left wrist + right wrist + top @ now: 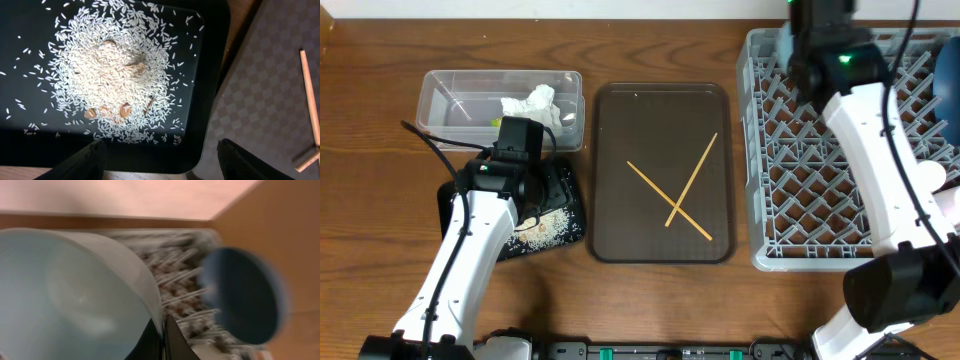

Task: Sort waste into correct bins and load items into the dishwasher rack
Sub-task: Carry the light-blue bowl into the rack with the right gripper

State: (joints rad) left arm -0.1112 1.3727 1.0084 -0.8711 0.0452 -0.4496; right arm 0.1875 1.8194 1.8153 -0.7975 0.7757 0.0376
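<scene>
"Pale-blue bowl point(75, 295), where is it?" my colleague asks.

"It is held up over the far part of the dishwasher rack point(800, 170). My right gripper point(163, 340) is pinched tight on the bowl's rim, and its pale-blue inside fills the left of the wrist view. The blue dish point(245, 295) stands on edge in the rack just beyond, blurred."

"And your left side?"

"My left gripper point(160, 150) hangs with its fingers spread wide, holding nothing, over the black tray point(210, 100) and its heap of rice grains point(110, 70). Two chopsticks point(675, 190) lie crossed on the brown serving tray point(620, 120) beside it."

"How will you set the bowl down well?"

"I judge it wants a slow descent, tilted so the rim slips between two rows of pegs, beside the dish and not against it. I cannot see the pegs beneath the bowl, so I would check the overhead view first. I would part the fingers only once the bowl leans on the pegs by itself. A rim pinch is thin, and any knock could twist the bowl loose."
</scene>
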